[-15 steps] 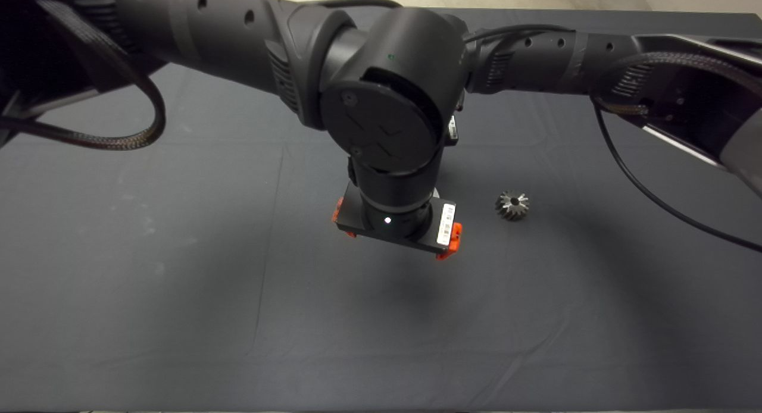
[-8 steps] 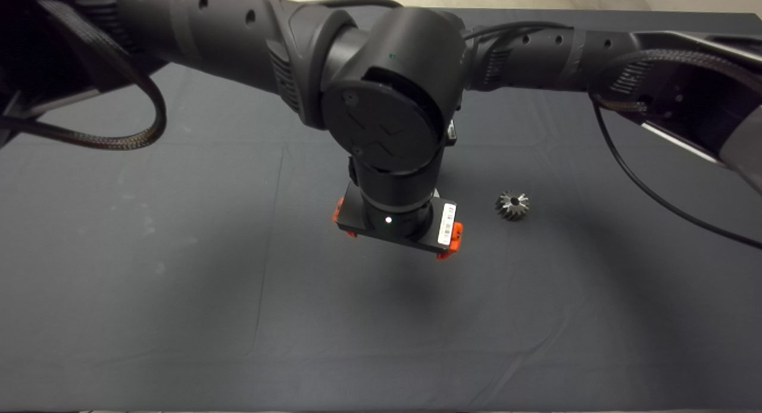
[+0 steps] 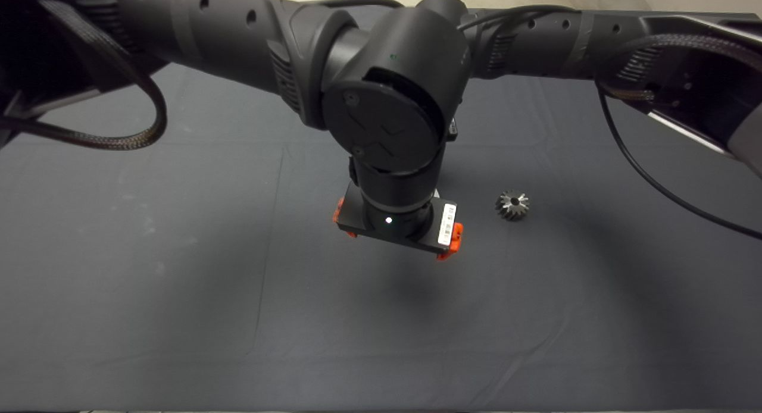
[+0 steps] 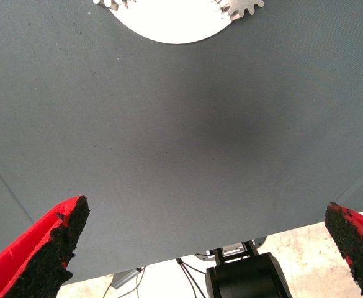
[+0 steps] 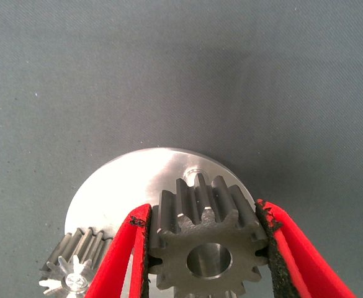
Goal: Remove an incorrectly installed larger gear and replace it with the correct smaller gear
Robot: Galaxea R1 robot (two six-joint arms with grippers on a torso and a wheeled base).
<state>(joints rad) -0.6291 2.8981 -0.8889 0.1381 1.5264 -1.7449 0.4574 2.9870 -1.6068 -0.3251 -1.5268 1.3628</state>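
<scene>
Dark cloth mat (image 3: 178, 282) covers the whole table. Against the earlier head views, we see the left arm (image 3: 208, 32) unmoved, its wrist over the middle of the mat. The smaller gear (image 3: 512, 205) lies just where it did, loose on the cloth to the right of that wrist. Only the right arm (image 3: 547, 38) has shifted, a little toward the far edge of the mat.

On the left, the left gripper (image 4: 206, 230) hovers over bare cloth with its jaws spread wide and nothing between its fingers (image 4: 63, 242). A round silver plate (image 4: 169, 22) sits on the mat near it, with a small bright gear (image 4: 243, 6) at the plate's rim.

The smaller gear is well apart from both grippers and touched by neither.

On the right, the right gripper (image 5: 203, 214) is clamped on the larger gear (image 5: 207, 239), one black pad pressed against the teeth on each side. The gear's centre hole faces the wrist camera. It sits over the plate (image 5: 138, 177), but we cannot tell whether it touches it. A second small gear (image 5: 76, 267) stands on the plate just beside the gripper.
</scene>
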